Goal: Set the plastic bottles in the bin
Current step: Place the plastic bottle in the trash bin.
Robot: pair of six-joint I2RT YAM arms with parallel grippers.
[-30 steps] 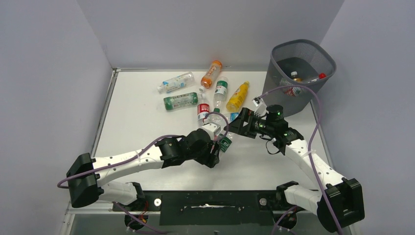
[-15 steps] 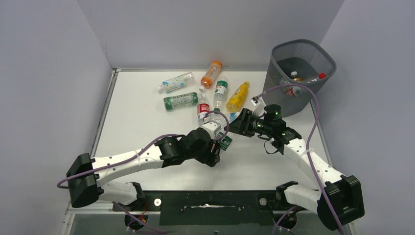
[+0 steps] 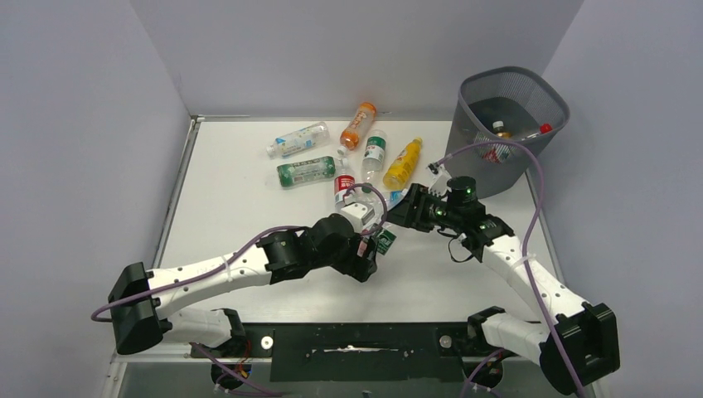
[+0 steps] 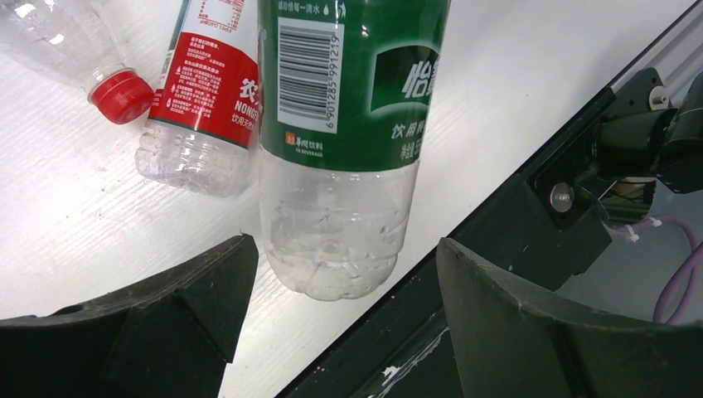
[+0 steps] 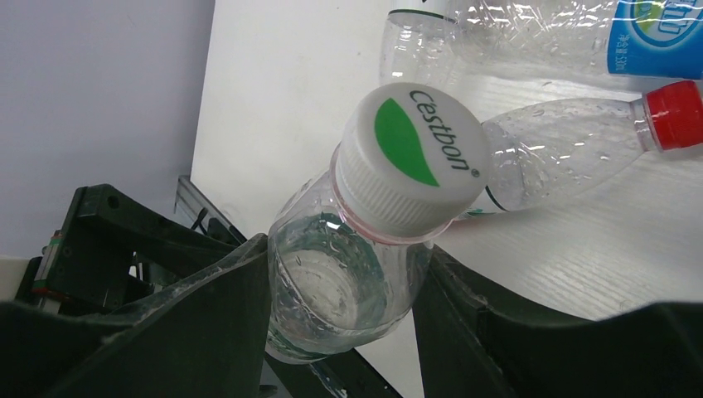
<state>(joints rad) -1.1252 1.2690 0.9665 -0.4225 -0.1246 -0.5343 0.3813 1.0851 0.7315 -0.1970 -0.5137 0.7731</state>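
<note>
Right wrist view: my right end effector [image 5: 344,290] is clamped on a clear green-labelled bottle [image 5: 406,157] just below its white cap. In the left wrist view, the left end effector [image 4: 341,257] stands open, with a finger on either side of that bottle's base and neither touching it. From above, both meet over the middle of the tabletop [image 3: 232,207]. Loose bottles [image 3: 348,153] lie beyond them, and the bin [image 3: 472,116] stands at the far right corner with a few bottles inside.

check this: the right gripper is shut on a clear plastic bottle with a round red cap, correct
Wrong cap colour: the right wrist view shows a round white cap with a green leaf, not red. The right gripper is shut on that clear plastic bottle.
</note>
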